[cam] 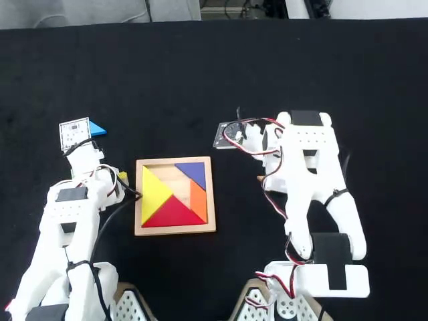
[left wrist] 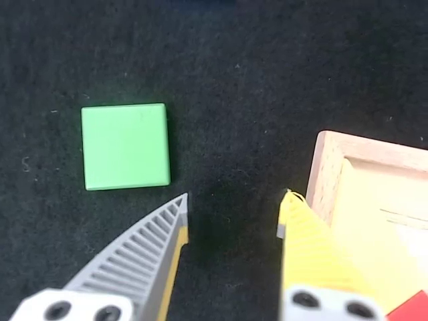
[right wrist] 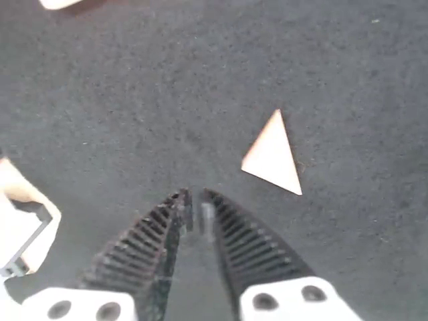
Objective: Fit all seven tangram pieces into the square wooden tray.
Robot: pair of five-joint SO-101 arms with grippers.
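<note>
The square wooden tray [cam: 175,229] lies mid-table and holds a yellow triangle [cam: 155,194], a red triangle [cam: 175,214], an orange piece [cam: 198,200] and a blue triangle [cam: 192,172]. My left gripper [left wrist: 235,204] is open over the black cloth, just off the tray's corner [left wrist: 328,167]. A green square [left wrist: 125,146] lies flat a little beyond its grey finger. A light blue triangle [cam: 97,129] sits at the far left. My right gripper [right wrist: 195,197] is shut and holds nothing. A pale triangle [right wrist: 274,157] lies just ahead of it and off to one side.
A dark card [cam: 227,137] is mounted on the right arm's wrist. A white marker tag [cam: 74,132] rides on the left arm's wrist. Black cloth covers the table to its far edge [cam: 214,20]. Both arm bases stand at the near edge.
</note>
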